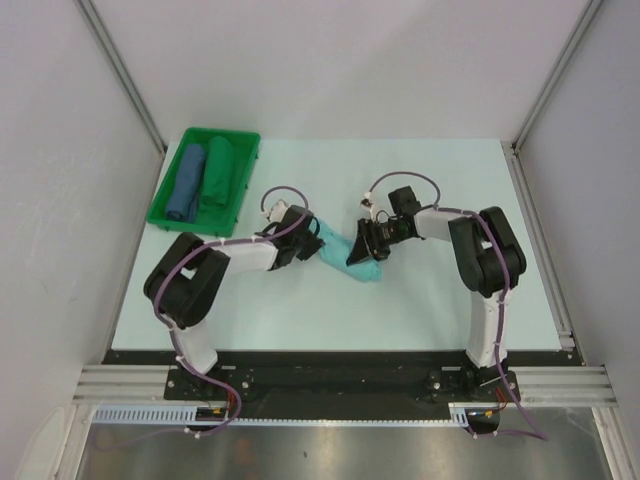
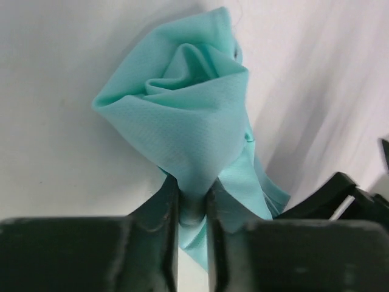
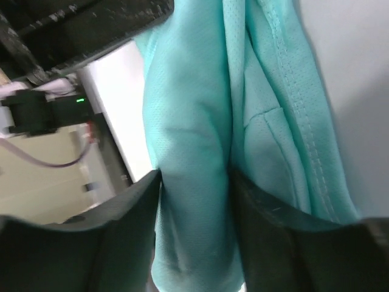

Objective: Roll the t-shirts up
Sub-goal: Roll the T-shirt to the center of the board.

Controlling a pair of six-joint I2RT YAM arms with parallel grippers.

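The mint-turquoise t-shirt [image 1: 340, 252] lies bunched into a long roll in the middle of the table, held at its left end. My left gripper [image 1: 308, 243] is shut on its left end; in the left wrist view the cloth [image 2: 182, 115] fans out in folds above the pinching fingers [image 2: 159, 225]. My right gripper [image 1: 366, 247] is opening around its right part; in the right wrist view a thick fold of the shirt [image 3: 194, 182] fills the gap between the fingers [image 3: 121, 231]. A dark green rolled shirt [image 1: 216, 174] and a blue rolled shirt [image 1: 187, 183] lie in the tray.
The green plastic tray [image 1: 238, 140] stands at the back left of the pale table [image 1: 440, 300]. Grey walls with metal rails close in the left, right and back sides. The arm bases stand on a black rail at the near edge.
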